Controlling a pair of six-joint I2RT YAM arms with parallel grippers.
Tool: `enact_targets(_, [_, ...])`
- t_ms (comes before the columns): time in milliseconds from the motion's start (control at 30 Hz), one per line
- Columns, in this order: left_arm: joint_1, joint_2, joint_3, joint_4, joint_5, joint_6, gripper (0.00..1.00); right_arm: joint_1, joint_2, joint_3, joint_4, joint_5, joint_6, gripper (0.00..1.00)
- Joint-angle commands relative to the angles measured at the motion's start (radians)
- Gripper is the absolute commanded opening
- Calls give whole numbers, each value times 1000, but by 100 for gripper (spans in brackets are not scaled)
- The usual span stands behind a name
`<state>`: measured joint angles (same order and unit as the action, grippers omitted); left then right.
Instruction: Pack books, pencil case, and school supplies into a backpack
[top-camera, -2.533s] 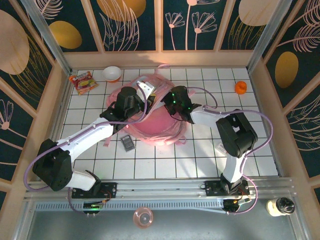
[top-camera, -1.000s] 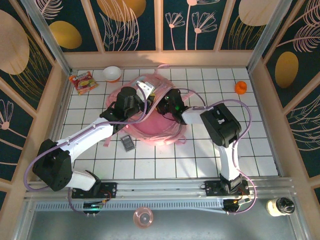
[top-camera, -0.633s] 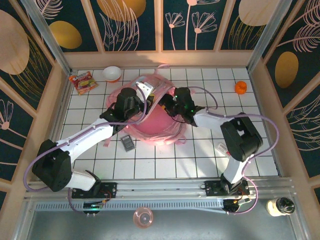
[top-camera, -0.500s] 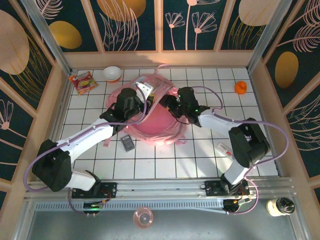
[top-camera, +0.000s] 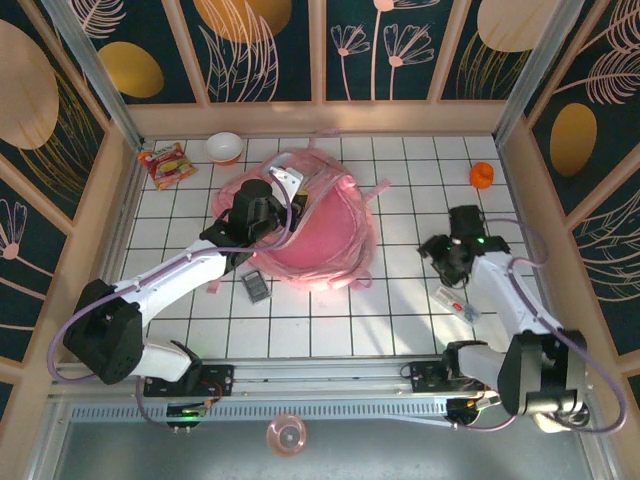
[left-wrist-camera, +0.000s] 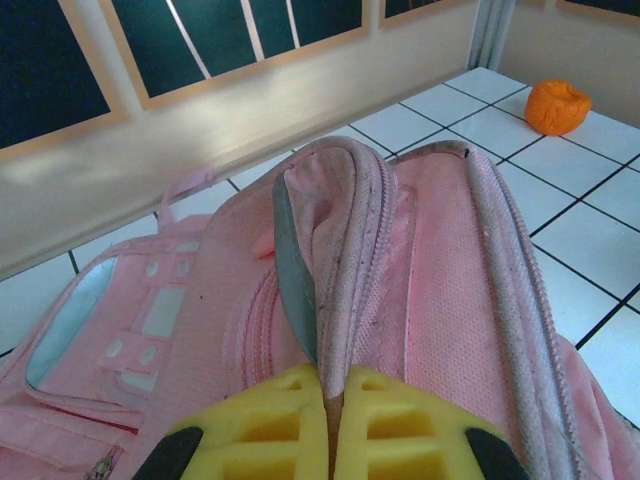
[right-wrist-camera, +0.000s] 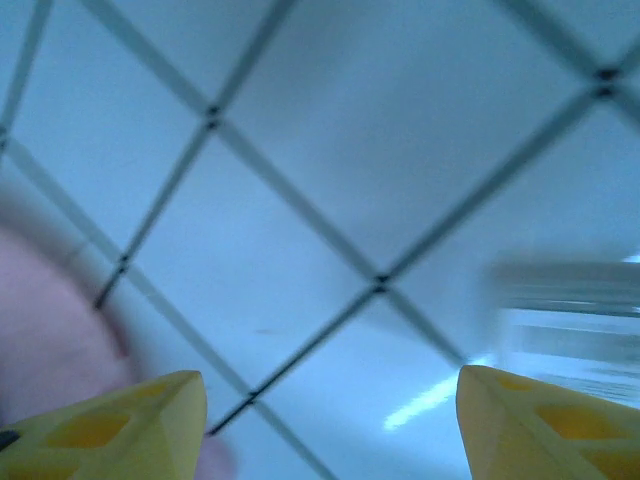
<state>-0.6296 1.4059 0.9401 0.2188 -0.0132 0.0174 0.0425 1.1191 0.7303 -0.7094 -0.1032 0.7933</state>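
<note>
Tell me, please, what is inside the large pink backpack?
A strip of grey lining shows where the left tool pinches the rim of the pink backpack; fabric covers any contents.

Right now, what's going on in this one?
The left tool is clamped on the zippered rim of the large soft pink backpack, holding that edge raised. The right tool hangs open over the white tiles off to the right, holding nothing, near the small pale flat pencil pouch. The small dark grey calculator-like device lies on the tiles beside the backpack, not yet packed.
</note>
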Motion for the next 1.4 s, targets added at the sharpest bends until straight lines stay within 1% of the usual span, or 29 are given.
enact_targets(0, [4, -15, 5, 102, -8, -14, 0, -93, -40, -67, -148, 23, -100, 67])
enact_targets(100, [4, -7, 15, 98, 5, -17, 0, -132, -24, -124, -86, -10, -112, 67])
enact_targets(367, [3, -19, 13, 95, 4, -8, 0, -129, 12, -166, 68, -20, -93, 67])
enact_targets(433, [4, -21, 9, 97, 1, -6, 0, -127, 30, -175, 119, -38, -85, 67])
enact_targets(500, [3, -17, 11, 97, 2, -8, 0, -125, 61, -177, 188, -87, -74, 66])
enact_targets(600, [3, -15, 13, 103, 5, -10, 0, -101, 126, -147, 272, -110, -63, 66])
enact_targets(767, [3, -12, 21, 115, 3, -15, 0, -22, 275, -1, 341, -101, -85, 66])
enact_targets(867, [4, -7, 26, 117, 1, -15, 0, 8, 345, 113, 294, -66, -120, 66])
enact_targets(1000, [4, -8, 25, 114, -8, -8, 0, -2, 392, 240, 168, -32, -223, 66])
enact_targets(1100, [4, -11, 23, 105, -8, 0, 0, -18, 429, 303, 72, -2, -377, 66])
enact_targets(1200, [4, -16, 20, 100, -13, 10, 0, -25, 464, 328, 28, 49, -532, 67])
enact_targets(1267, [4, -16, 21, 98, -14, 16, 0, -58, 503, 329, 44, 31, -581, 68])
enact_targets(1367, [4, -13, 25, 97, -9, 14, 0, -133, 573, 327, 64, -38, -582, 69])
